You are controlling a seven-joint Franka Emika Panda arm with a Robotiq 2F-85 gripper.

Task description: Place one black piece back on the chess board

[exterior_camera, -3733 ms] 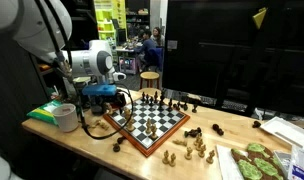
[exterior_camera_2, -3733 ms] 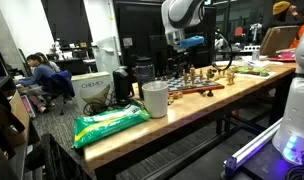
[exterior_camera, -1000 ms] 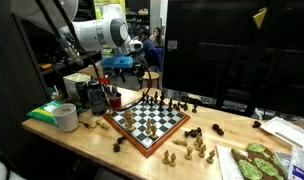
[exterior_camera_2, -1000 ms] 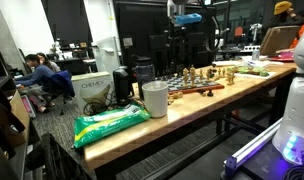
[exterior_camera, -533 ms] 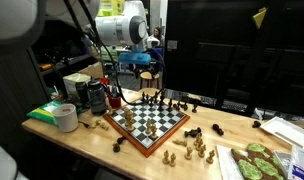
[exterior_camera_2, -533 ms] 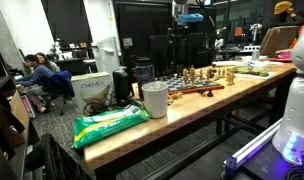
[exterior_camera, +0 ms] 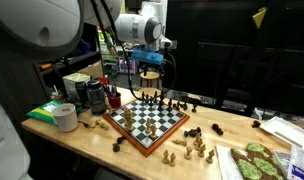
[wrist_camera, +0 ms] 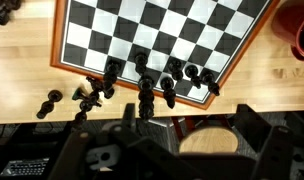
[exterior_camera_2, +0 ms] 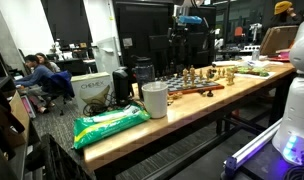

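Hovering the hand (exterior_camera: 147,74) way up above the far side of the chess board (exterior_camera: 148,121), nowhere near touching anything. Keeping the fingers wide open: getting their dark blurry bulk along the bottom of the wrist view. Spotting one tall black piece (wrist_camera: 145,98) right around mid-frame there, not pinched, just standing at the board's edge.

Judging progress as no carry under way. Not seeing anything being set down on a square right now, so counting the actual placing and the letting go as both left to do. Also noticing a stray dark piece (exterior_camera: 119,146) lying off the board by its near left corner and another stray (exterior_camera: 195,132) off to the right.

Finding the board roughly in the middle of a pale wooden counter (exterior_camera: 80,146), looking pretty cluttered: white cup (exterior_camera: 64,117) and green bag (exterior_camera: 44,108) at the left end, a huddle of light pieces (exterior_camera: 195,150) by the board's right corner, a tray of green bits (exterior_camera: 257,162) further right. Working in a busy lab sort of room, with dark panels behind, shelving, and people sitting (exterior_camera_2: 37,72) at desks in the background.
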